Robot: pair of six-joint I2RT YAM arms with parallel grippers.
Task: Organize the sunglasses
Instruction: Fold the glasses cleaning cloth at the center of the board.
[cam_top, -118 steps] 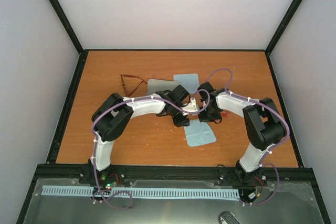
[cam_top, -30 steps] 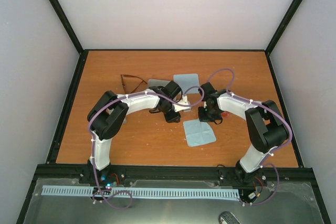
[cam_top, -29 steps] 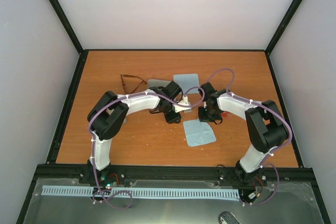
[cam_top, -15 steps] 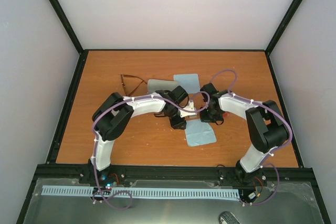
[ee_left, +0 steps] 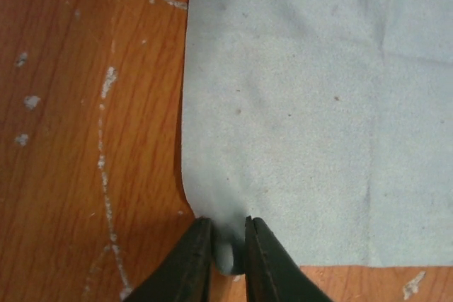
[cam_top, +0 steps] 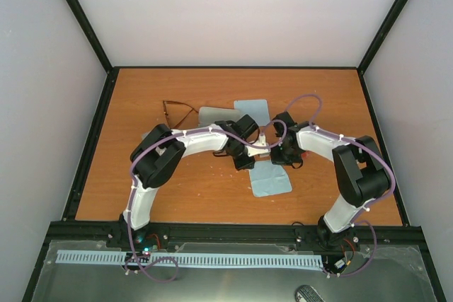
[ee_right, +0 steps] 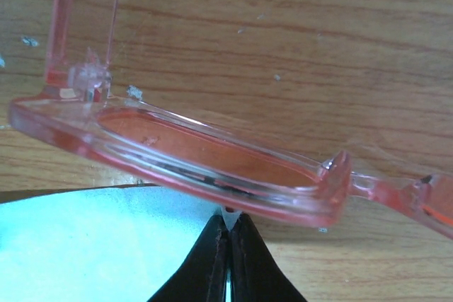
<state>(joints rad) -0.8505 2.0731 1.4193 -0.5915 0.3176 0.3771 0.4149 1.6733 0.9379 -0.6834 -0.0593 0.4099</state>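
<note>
Pinching comes first in this listing: the left gripper (ee_left: 228, 245) is gripping a small fold at the edge of the light blue cloth (ee_left: 297, 104), which is lying flat on the table (cam_top: 318, 90).

Next, the right gripper (ee_right: 228, 228), jaws together, is nipping the corner of that cloth, just beside the red-orange sunglasses (ee_right: 205, 150).

Farthest back, the dark brown sunglasses (cam_top: 177, 109) are lying untouched.

The step in hand appears to be shifting and straightening the cloth. The next move is calling for a level, gentle set-down.

overhead looks down; both wrist views hug one cloth (ee_left: 297, 104).
</note>
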